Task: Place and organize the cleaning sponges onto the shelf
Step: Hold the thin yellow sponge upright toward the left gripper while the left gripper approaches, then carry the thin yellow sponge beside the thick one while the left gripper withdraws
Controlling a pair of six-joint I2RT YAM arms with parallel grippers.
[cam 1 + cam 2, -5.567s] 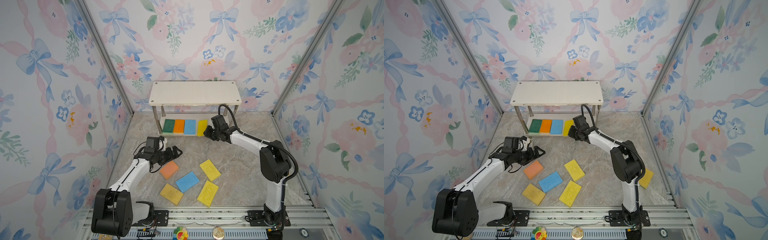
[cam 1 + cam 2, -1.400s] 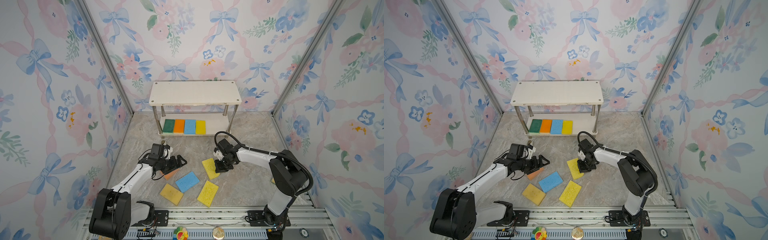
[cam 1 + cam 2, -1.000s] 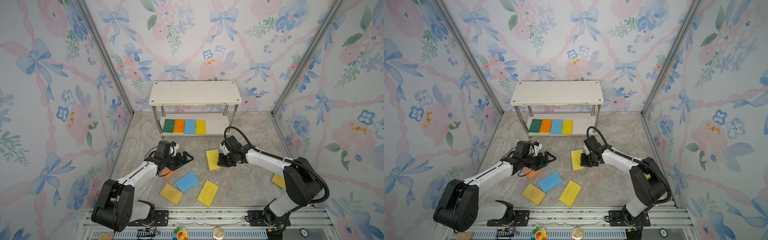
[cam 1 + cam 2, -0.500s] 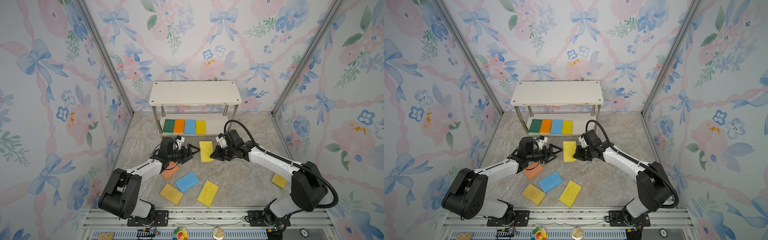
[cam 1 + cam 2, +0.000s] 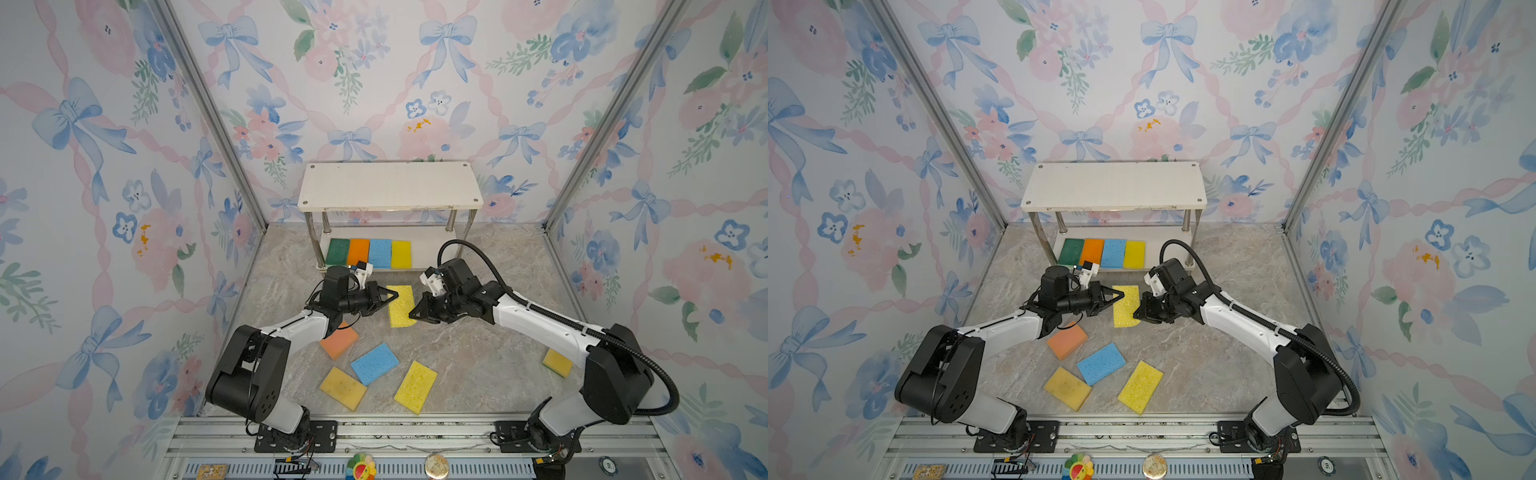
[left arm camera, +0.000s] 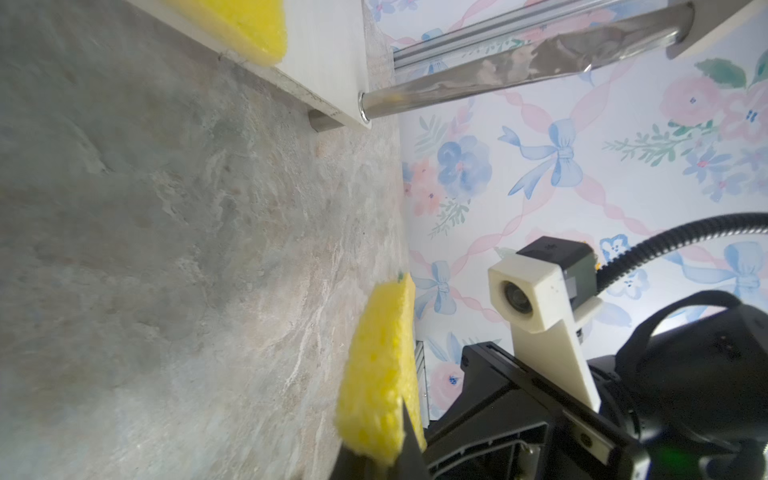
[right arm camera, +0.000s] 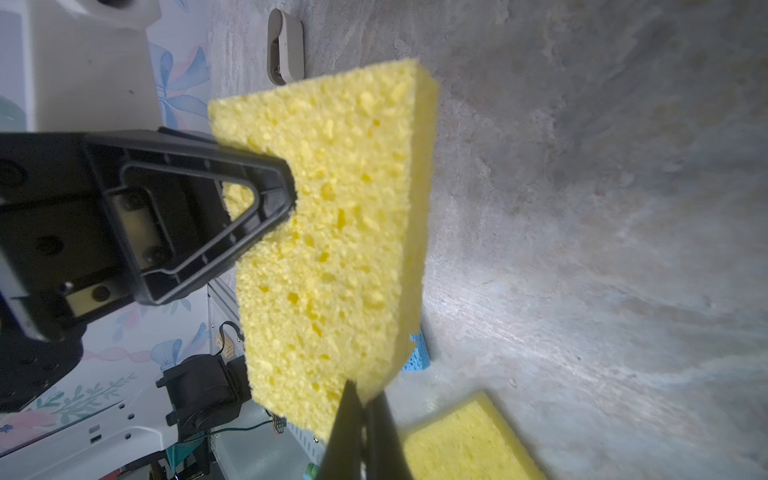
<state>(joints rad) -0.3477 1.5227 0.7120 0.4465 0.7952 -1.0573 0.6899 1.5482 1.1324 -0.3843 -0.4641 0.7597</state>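
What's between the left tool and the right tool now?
A yellow sponge spans the gap in both top views: the left tool is shut on one edge, the right tool on the opposite corner.

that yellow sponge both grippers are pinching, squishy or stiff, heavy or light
Probably squishy: the yellow sponge seems to dent where the left gripper pinches it. Likely light: it hangs flat, unsagging, held only at edges by that and the right gripper.

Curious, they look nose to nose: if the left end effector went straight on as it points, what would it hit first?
Beyond the yellow rectangular foam sponge it grips, the left end effector would probably meet the right end effector, clamped on the sponge's opposite edge.
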